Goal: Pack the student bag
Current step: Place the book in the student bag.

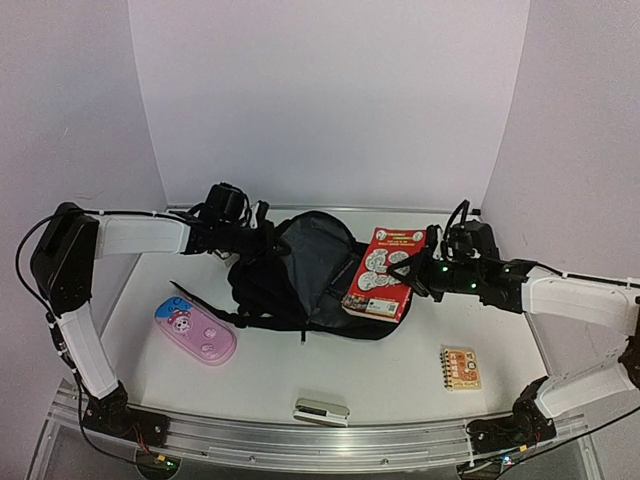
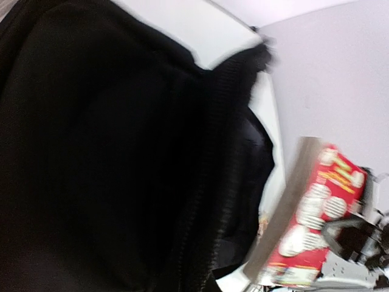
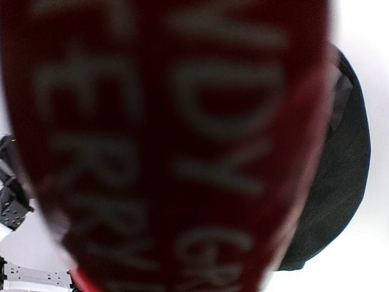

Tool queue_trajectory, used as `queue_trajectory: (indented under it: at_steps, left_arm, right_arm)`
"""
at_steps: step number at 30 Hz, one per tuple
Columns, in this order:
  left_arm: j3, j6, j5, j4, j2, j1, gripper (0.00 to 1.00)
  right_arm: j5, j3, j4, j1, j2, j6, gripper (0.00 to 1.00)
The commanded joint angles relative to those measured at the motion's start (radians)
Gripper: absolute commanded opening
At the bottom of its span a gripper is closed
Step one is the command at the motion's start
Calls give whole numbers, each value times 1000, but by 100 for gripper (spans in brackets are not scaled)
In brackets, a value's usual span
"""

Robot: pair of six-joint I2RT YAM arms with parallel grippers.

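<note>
**Inspection: student bag at table centre, mouth open, book at its right lip**

The student bag (image 1: 262, 290) lies flat in the middle of the white table (image 1: 400, 385), slightly toward the rear. Its long axis runs on a diagonal from rear-left to near-right. The mouth gapes upward and shows greyish lining. The straps (image 1: 205, 303) trail off the near-left side.

My left gripper (image 1: 248, 236) is at the bag's rear-left rim with its fingers closed tight. My left wrist view is filled with black fabric. I cannot confirm that any fabric is pinched.

My right gripper (image 1: 421, 268) is clamped narrowly on the right edge of a red book (image 1: 380, 272) with white circles on its cover. The book is tilted over the bag's right lip, and its cover fills my right wrist view.

Other items noted:
- A pink pencil case (image 1: 195, 332) lies near-left of the bag, apart from it.
- A small spiral notepad (image 1: 460, 367) lies near-right.
- A small grey-white block (image 1: 322, 410) sits at the near edge.
</note>
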Motion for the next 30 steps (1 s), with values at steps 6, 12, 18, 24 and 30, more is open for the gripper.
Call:
queue_trajectory:
  at_steps: [6,12,18,24,30]
  left_arm:
    - [56,92,181,177,-139,3,0]
    - [50,113,210,191,-163,3,0]
    - [41,117,237,199,-173,3,0]
    - [42,116,256,208,-188,2,0]
    - [47,117,267,208,-192,-9,0]
  right_arm:
    - [-131,80,181,-35,195,124,0]
    - [-190,112,290,-38,272,203,0]
    - [-174,172,342,-39,345,244,0]
    - [-158,213,413,-40,479,277,0]
    - [-99,223,413,-40,583,275,0]
